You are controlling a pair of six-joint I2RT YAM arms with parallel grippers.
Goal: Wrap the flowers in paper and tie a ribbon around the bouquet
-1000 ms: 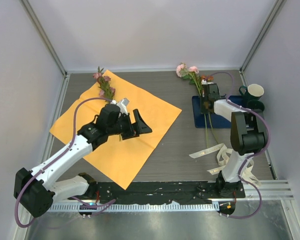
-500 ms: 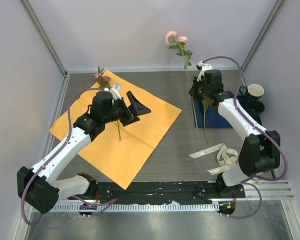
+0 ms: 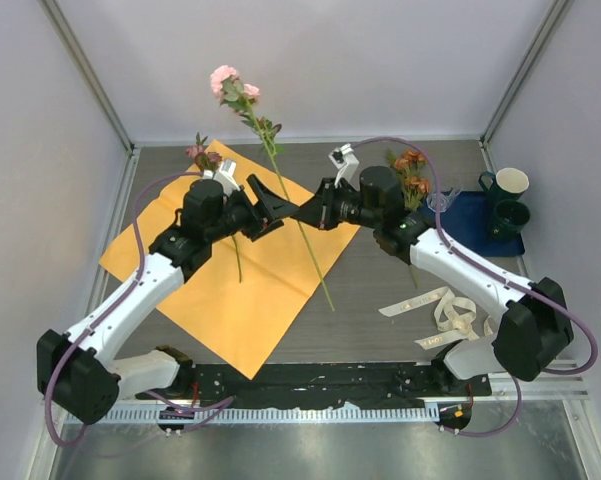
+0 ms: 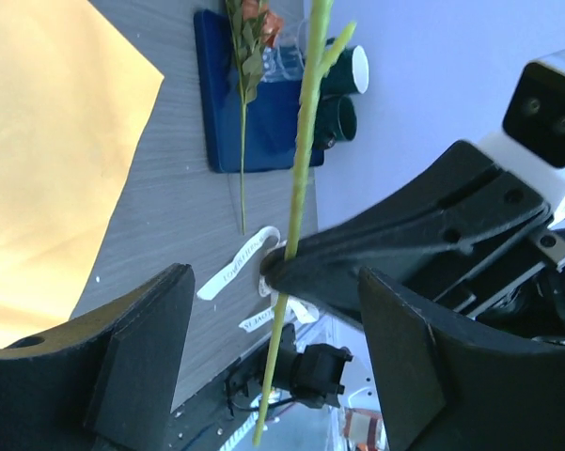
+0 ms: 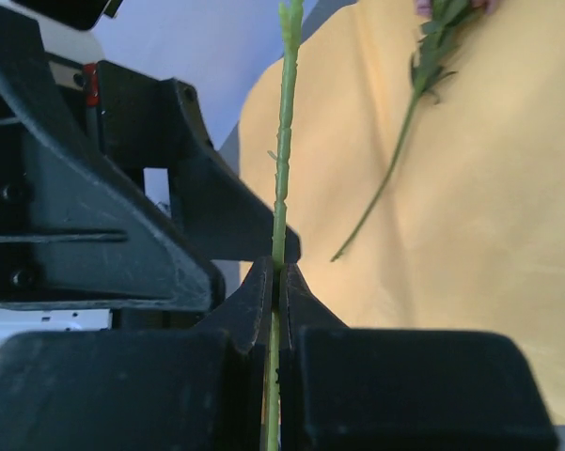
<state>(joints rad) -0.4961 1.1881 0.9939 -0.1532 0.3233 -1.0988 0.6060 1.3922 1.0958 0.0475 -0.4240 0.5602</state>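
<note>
The right gripper [image 3: 302, 212] was clamped tight on the long green stem of the pink flower [image 3: 265, 130], holding it off the counter [image 3: 370, 270] with the blooms tilted toward the far left and the stem's cut end hanging above the paper's right edge. The left gripper [image 3: 275, 212] stood wide open, its fingers either side of that stem and of the right gripper's tips, with nothing gripped. The orange paper [image 3: 260, 300] lay flat on the counter's left half, a small pink sprig [image 3: 200, 152] at its far corner. An orange-brown flower [image 3: 410, 165] lay by the blue tray [image 3: 470, 215] at the far right; the ribbon [image 3: 420, 300] curled near the right near edge.
</note>
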